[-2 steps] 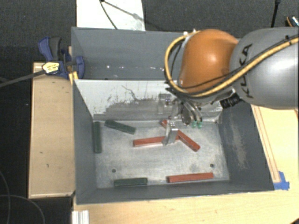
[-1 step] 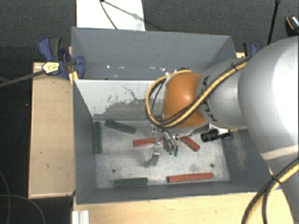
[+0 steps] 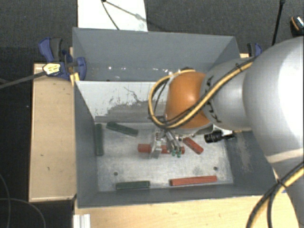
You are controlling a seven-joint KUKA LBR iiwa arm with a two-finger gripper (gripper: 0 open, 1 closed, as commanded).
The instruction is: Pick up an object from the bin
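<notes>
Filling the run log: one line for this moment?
gripper | down in bin | over central red bar | hold unconfirmed

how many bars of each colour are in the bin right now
red bars: 3
dark green bars: 3
total: 6 in view; the arm may hide more

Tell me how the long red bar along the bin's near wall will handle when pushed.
The long red bar looks straight and flat-sided: probably stiff, sliding rather than rolling. Lying flat on the bin floor, it should not tip. Slim, so likely light.
</notes>
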